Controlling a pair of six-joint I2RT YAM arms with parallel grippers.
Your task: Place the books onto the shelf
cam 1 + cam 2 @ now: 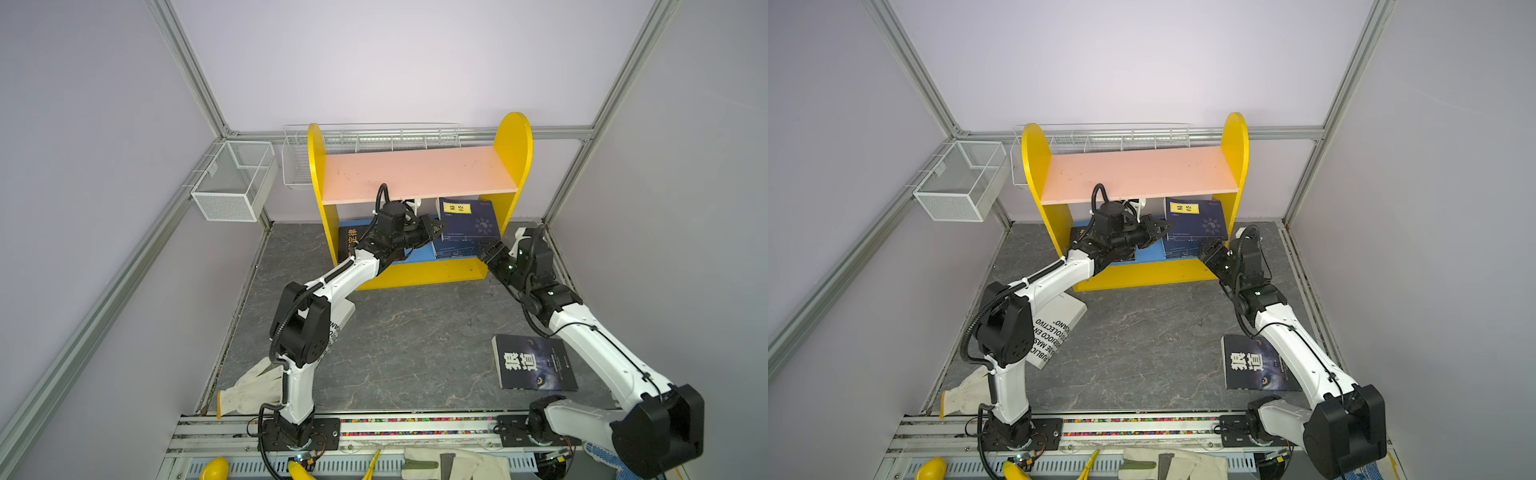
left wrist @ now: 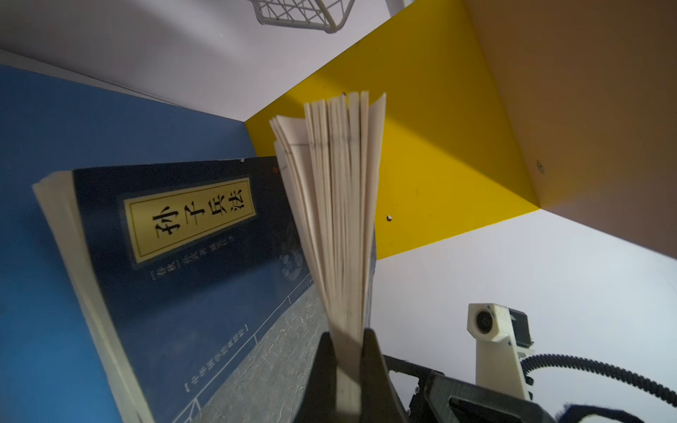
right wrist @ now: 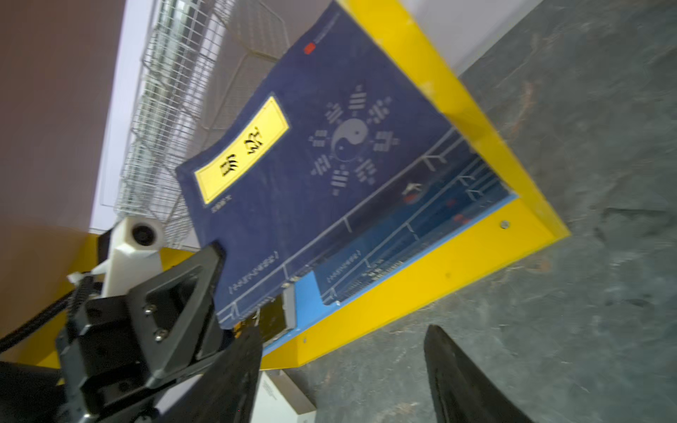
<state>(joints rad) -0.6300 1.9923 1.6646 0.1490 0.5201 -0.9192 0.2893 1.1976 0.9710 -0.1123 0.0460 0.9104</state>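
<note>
The shelf [image 1: 415, 174] [image 1: 1138, 172] stands at the back. In both top views my left gripper [image 1: 436, 227] [image 1: 1165, 227] reaches under the pink board. It is shut on the page edge of a navy book [image 1: 469, 222] [image 3: 329, 164], which stands tilted on the blue board; its pages fan out in the left wrist view. Another navy book [image 2: 190, 256] [image 1: 455, 249] lies flat beneath it. My right gripper [image 1: 488, 251] [image 3: 342, 331] is open and empty at the shelf's front right. A black orange-titled book [image 1: 349, 243] lies on the lower board's left. The wolf-eye book [image 1: 534, 363] and the white book [image 1: 1057, 328] lie on the table.
A white mesh basket [image 1: 232, 183] hangs on the left wall and a long wire basket [image 1: 365, 141] sits behind the shelf. White gloves lie at the front left [image 1: 249, 390] and on the front rail [image 1: 453, 463]. The left arm passes over the white book.
</note>
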